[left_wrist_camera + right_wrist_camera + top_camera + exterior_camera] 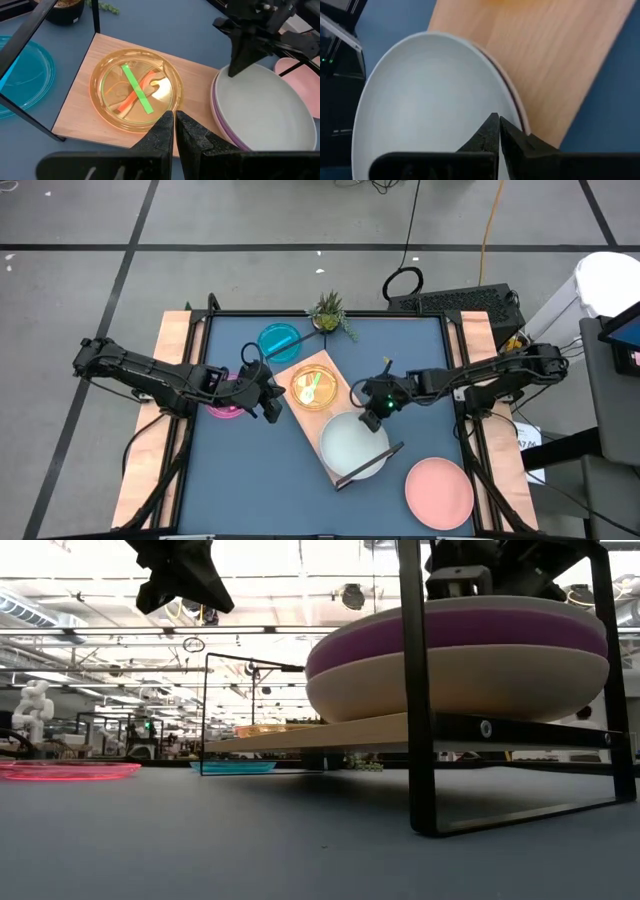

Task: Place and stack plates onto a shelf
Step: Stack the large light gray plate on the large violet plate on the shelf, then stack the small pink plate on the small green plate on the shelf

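Three large plates sit stacked on the shelf (318, 370), white plate (352, 444) on top; an orange plate (313, 388) lies beside the stack. Right gripper (374, 416) hovers over the stack's rim, fingers pressed together, empty. Left gripper (270, 402) hangs beside the shelf's orange-plate end, closed, empty. Pink plate (439, 492) lies off the shelf.

the high view looks straight down on the whole blue surface (250, 480), with the shelf (322, 368) near its middle. the low view sits at surface height, close to the shelf (330, 732), looking level into the room behind. the left wrist view looks down close over the shelf (80, 105). the right wrist view hangs very close over the shelf (555, 65). all four share the shelf.
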Available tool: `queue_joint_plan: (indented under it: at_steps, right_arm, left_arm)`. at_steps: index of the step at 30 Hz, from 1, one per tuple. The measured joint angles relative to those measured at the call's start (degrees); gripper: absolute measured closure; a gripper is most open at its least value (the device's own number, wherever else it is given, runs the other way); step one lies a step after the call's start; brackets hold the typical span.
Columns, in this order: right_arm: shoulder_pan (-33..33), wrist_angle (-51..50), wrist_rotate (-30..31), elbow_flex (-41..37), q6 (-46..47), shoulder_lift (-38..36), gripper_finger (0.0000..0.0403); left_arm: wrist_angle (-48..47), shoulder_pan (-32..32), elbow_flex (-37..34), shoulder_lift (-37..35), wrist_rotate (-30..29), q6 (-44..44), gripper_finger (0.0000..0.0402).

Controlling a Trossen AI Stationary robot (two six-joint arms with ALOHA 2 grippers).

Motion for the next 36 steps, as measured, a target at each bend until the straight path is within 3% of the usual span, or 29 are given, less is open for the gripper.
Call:
queue_joint_plan:
  at_steps: [12, 17, 26, 31, 36]
  right_arm:
    - [-3.0, 0.9, 2.5, 0.0, -0.8, -1.0, 0.0403]
    - [-3.0, 0.8, 2.4, 0.0, -0.7, -5.5, 0.0403]
    - [-3.2, -1.2, 2.7, 0.0, 0.2, -13.1, 0.0403]
    - [-3.2, -6.9, 2.6, 0.0, 1.5, -16.0, 0.0403]
    - [-3.2, -8.9, 2.9, 0.0, 3.6, -19.8, 0.0403]
  left_arm:
    - [0.4, 0.0, 0.0, 0.0, 0.0, -0.2, 0.0378]
    - [7.4, -0.7, 0.0, 0.2, 1.4, 1.9, 0.0378]
    - [23.9, -4.0, -0.1, 10.2, 6.0, 20.4, 0.0378]
    - [27.6, -4.1, -0.1, 16.2, 6.8, 20.2, 0.0378]
    - [29.7, -4.1, -0.1, 16.9, 8.8, 16.3, 0.0378]
